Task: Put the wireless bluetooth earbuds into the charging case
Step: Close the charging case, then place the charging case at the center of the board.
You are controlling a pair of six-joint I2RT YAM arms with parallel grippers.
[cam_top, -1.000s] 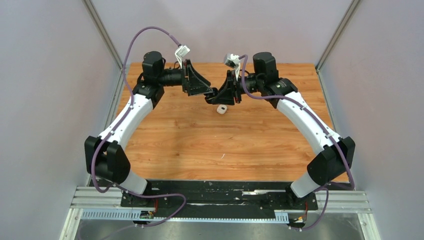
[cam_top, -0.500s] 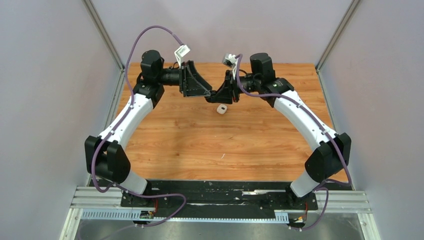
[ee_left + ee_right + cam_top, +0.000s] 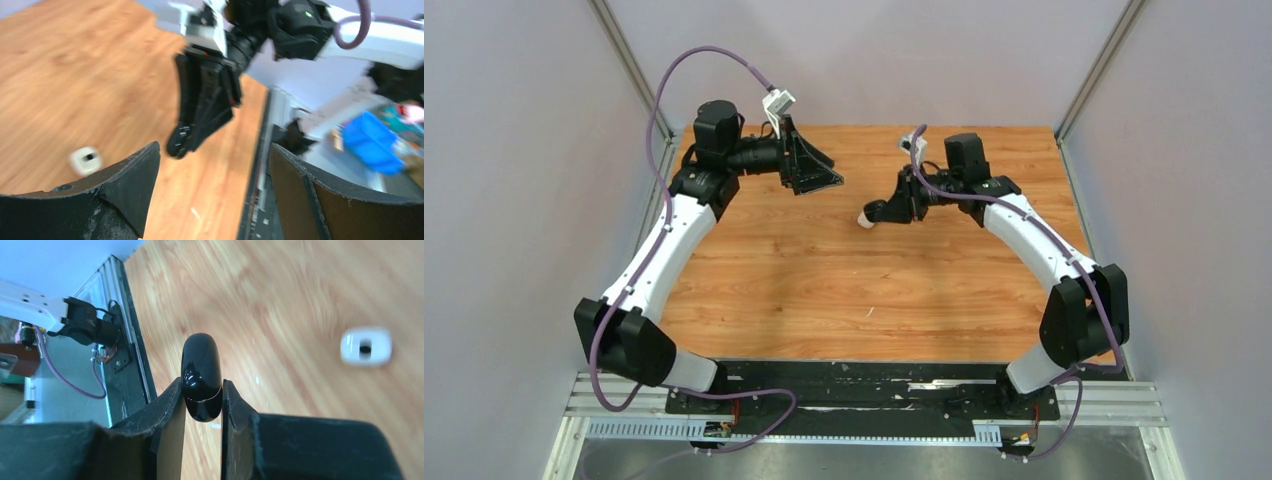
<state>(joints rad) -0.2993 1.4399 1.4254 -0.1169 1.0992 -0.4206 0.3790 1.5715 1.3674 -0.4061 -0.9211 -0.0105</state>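
Though left gripper (image 3: pixel 214 150) wide, right gripper (image 3: pixel 201 384) tight around glossy black charging case (image 3: pixel 201 371).

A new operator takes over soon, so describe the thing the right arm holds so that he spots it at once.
Over the wooden table, follow the right arm to its jaws, which are shut on a black pod. It is glossy and oval with a thin seam, unlike the white block lying on the wood nearby.
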